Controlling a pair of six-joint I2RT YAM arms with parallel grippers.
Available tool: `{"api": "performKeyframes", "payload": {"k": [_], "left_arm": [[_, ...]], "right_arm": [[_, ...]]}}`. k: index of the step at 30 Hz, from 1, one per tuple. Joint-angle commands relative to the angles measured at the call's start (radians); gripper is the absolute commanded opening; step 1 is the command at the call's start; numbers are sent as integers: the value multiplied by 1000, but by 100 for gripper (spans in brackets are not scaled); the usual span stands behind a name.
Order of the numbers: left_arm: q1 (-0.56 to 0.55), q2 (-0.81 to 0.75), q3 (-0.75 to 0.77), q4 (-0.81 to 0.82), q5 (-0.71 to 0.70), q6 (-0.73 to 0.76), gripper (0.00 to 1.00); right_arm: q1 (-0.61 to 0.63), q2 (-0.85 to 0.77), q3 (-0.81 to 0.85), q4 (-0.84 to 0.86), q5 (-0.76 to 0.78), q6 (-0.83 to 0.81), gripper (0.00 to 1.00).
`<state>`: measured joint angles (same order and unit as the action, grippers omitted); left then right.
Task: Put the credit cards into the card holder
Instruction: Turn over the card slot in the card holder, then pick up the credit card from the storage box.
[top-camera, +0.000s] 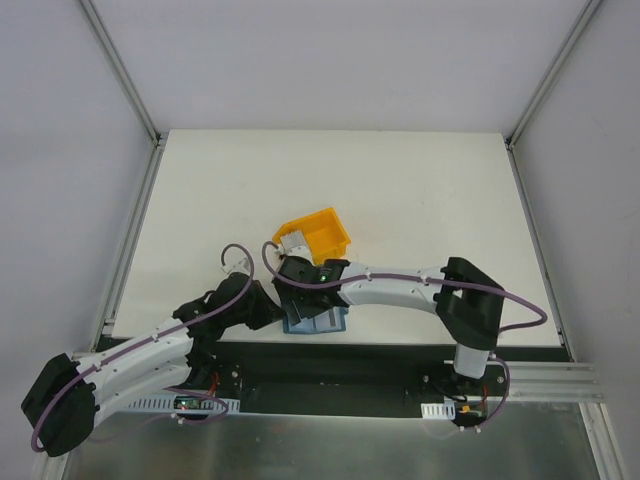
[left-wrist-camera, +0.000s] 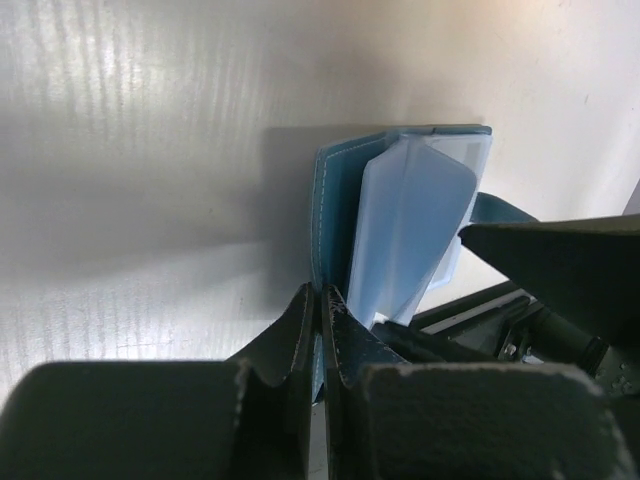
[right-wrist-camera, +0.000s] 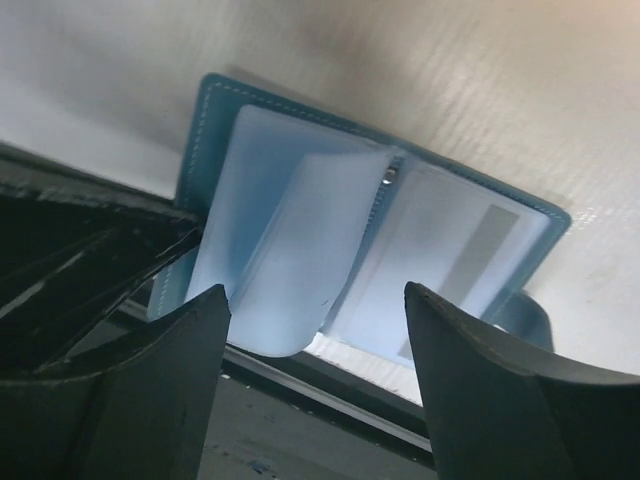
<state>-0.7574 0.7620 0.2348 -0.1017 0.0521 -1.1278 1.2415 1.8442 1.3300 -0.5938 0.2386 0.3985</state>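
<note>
Two tools are meeting at the bottom centre of the top view. My left tool (left-wrist-camera: 322, 322) is pinching shut on the teal cover edge of the card holder (left-wrist-camera: 335, 200), which is sitting spread open at the near edge of the counter (top-camera: 400, 190), its clear sleeves fanning upward. My right tool (right-wrist-camera: 315, 295) is hovering over it with jaws standing wide, one finger on each side of the sleeves, gripping nothing. One credit card (right-wrist-camera: 455, 255) with a grey stripe is sitting in the right-hand pocket of the right wrist view. Just beyond, toward frame centre, a yellow bin (top-camera: 335, 240) is resting on the counter.
</note>
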Motion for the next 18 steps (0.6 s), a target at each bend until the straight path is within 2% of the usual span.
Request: {"api": "performKeyframes", "payload": {"k": [1,10,14,18], "left_arm": [[10,-10,-35,0,-18,-43,0],[10,26,-77,0,-46,-92,0],[10,25,-84,0,-70,-102,0],[13,30,-84,0,-78,-105,0]], "right_arm": [[-11,-137,-103,214,-137,19,73],[-111,-284,-265,434,-323,59,71],[-165,-359,-270,439,-338,25,70],[-233,-392,-200,382,-300,-58,72]]}}
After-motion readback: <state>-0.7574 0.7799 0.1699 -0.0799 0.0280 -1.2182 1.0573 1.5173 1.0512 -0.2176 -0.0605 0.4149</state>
